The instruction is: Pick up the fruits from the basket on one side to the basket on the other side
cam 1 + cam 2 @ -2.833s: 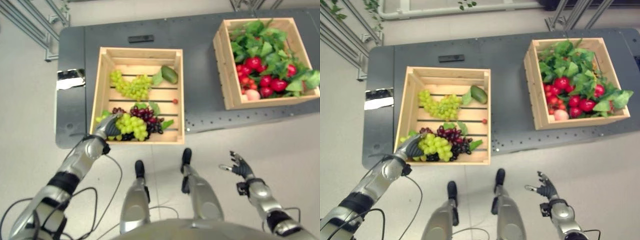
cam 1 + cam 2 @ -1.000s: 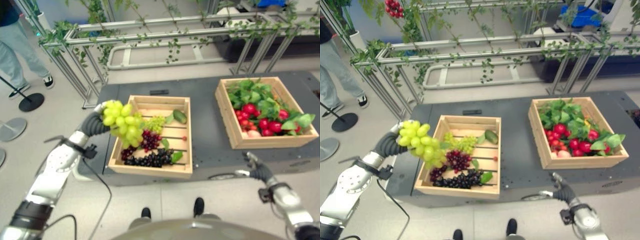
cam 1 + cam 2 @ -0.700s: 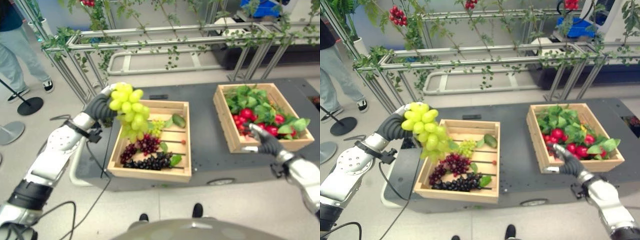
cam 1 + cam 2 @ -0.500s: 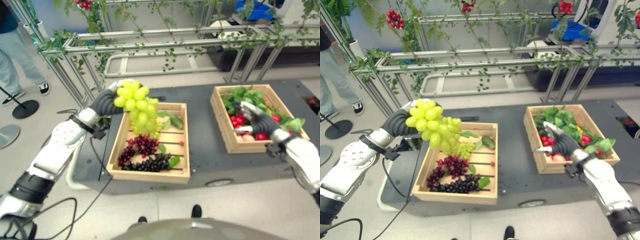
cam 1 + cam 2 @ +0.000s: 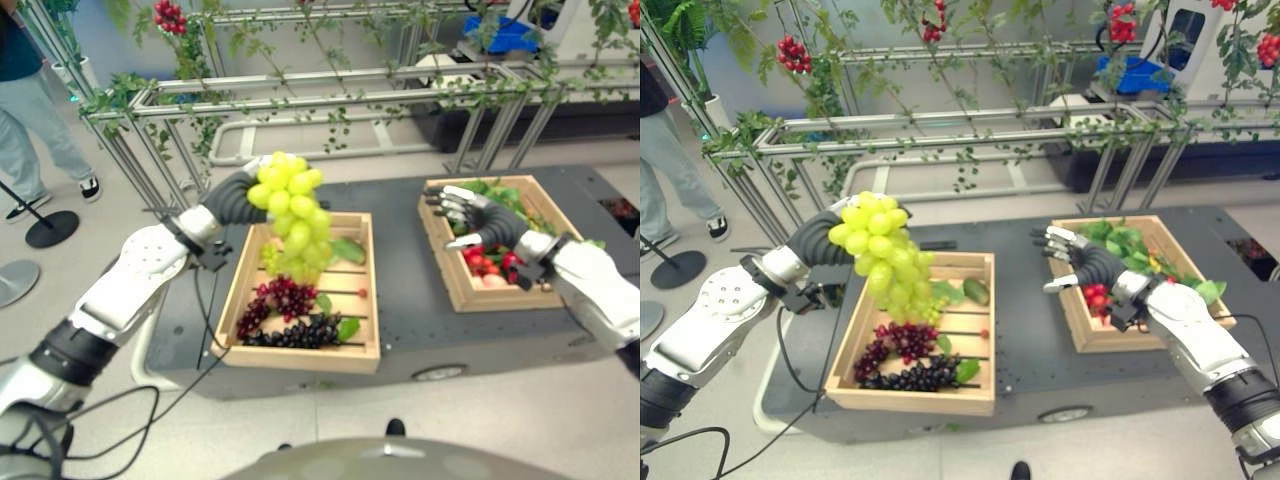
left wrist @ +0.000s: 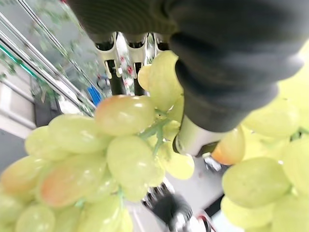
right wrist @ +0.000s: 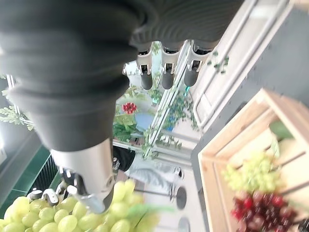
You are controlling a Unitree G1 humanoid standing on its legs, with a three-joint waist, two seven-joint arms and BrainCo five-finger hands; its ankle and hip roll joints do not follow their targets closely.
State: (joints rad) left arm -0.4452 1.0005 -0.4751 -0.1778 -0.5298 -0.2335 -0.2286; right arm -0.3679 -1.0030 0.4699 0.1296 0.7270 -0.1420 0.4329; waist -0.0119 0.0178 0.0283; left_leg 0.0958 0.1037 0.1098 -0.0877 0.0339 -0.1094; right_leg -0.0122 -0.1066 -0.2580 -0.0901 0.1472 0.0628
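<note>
While your left hand (image 5: 237,197) holds the green grapes (image 5: 291,215) aloft over the left crate (image 5: 243,290), note that nothing from that crate has yet reached the right crate (image 5: 455,285). The fingers are curled round the top of the bunch, as the left wrist view confirms, and the bunch hangs free, clear of the crate floor and above its far half.

Your right hand (image 5: 1080,262) is raised over the left edge of the right crate, near its far-left corner. Its fingers are spread and straight and hold nothing; the palm faces toward the bunch. My reading is that a hand-over or a direct carry across is in preparation, but the grapes and the right hand are well apart at this moment.

Stock remaining in the left crate: a second, smaller green bunch (image 5: 272,258) partly behind the lifted one, red grapes (image 5: 283,296), dark grapes (image 5: 295,333), an avocado-like green fruit (image 5: 977,291) and loose leaves. The right crate holds leafy greens and red fruit.

Progress assessment: first item lifted, transfer not completed, several items outstanding. A person (image 5: 28,105) stands at the far left, beyond the railing.
</note>
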